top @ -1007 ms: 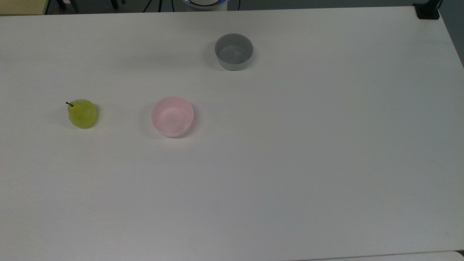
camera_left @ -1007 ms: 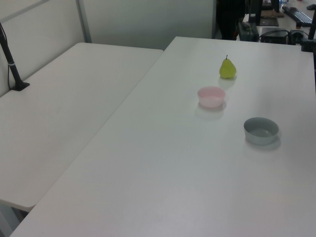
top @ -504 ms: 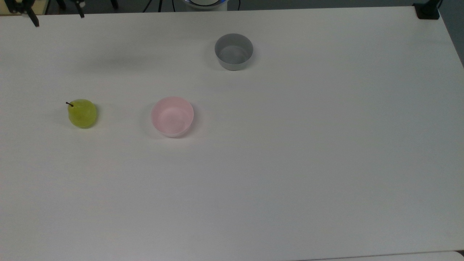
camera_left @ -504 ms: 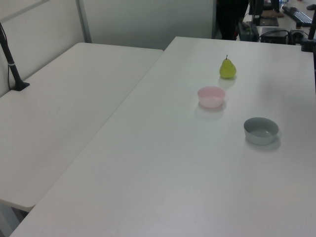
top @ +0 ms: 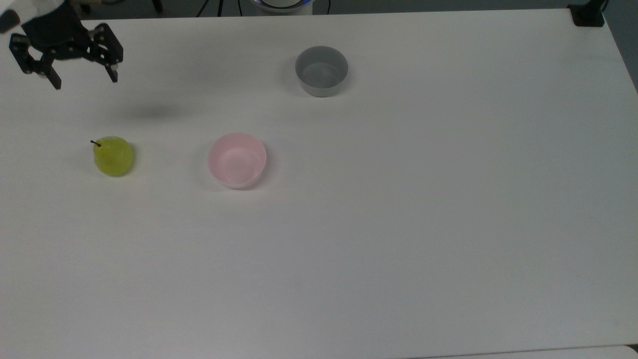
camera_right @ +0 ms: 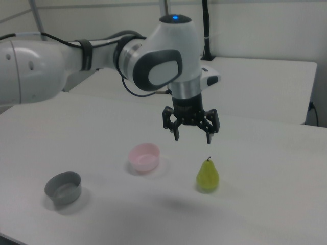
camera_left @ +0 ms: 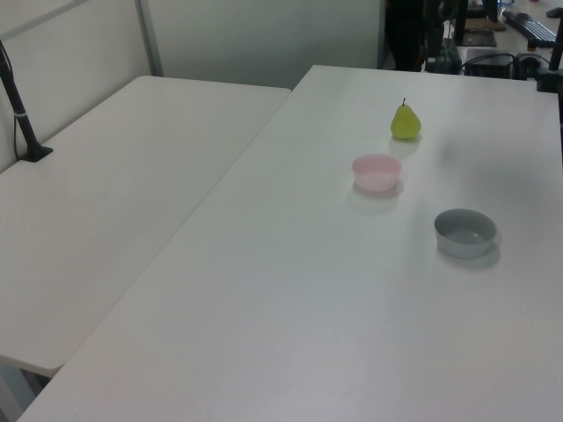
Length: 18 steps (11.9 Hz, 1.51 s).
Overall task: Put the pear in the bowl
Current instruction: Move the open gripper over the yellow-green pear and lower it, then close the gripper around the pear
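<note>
Black end effector (top: 82, 82) is hovering spread apart; should be centering over the upright yellow-green pear (top: 113, 156), gripping below its stem.

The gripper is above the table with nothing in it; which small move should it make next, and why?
Probably bring the open gripper over the pear and lower it around the fruit. The pear stands upright and untouched on the table, apart from the pink bowl, and in the right view the fingers hang above the stem, slightly toward the right view's left.
</note>
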Available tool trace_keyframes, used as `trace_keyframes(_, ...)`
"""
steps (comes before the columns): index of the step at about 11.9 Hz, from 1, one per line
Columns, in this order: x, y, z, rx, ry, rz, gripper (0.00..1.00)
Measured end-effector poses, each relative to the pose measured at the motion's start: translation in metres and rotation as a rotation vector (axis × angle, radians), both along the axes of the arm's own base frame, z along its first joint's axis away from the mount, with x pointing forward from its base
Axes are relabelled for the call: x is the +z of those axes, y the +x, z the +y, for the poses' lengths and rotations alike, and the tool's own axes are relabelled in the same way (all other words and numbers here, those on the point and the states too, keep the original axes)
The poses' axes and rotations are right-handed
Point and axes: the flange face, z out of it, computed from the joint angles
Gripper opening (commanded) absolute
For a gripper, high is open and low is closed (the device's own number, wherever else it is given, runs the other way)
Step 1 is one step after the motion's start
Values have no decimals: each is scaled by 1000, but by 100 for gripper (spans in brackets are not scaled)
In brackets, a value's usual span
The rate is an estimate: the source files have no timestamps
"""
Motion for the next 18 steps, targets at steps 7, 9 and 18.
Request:
trace_keyframes(7,-102,26,-11,-29,-41,7,100)
trace_keyframes(9,-122,33,-12,-55,-41,-6,100)
trace_keyframes(18,-162,45,-7,-60,-57,-2,7)
